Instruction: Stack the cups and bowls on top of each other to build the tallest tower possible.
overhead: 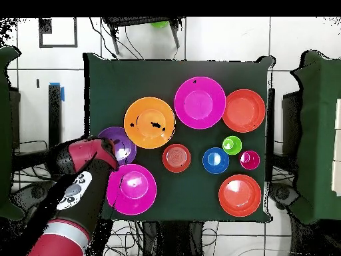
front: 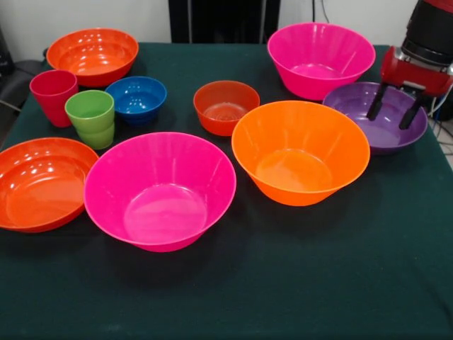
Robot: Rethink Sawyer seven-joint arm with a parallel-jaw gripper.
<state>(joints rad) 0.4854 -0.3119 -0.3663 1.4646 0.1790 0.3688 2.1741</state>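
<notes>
All bowls stand apart and upright on the green table (front: 297, 283); no tower shows. Two hot pink bowls (front: 160, 190) (front: 320, 58), a large orange bowl (front: 301, 150), a purple bowl (front: 352, 105), a small red-orange bowl (front: 226, 106), a small blue bowl (front: 136, 98) and two shallow red-orange bowls (front: 39, 183) (front: 92, 55). The red cup (front: 53, 95) and lime green cup (front: 90, 117) stand together at the left. My gripper (front: 386, 122) hangs open and empty over the purple bowl. In the overhead view my arm (overhead: 83, 180) covers part of the purple bowl (overhead: 118, 139).
The table's front edge lies beyond the near pink bowl, with bare cloth there (front: 233, 304). In the overhead view chairs stand at both sides of the table (overhead: 313, 133), and the orange bowl (overhead: 149, 122) lies next to the purple one.
</notes>
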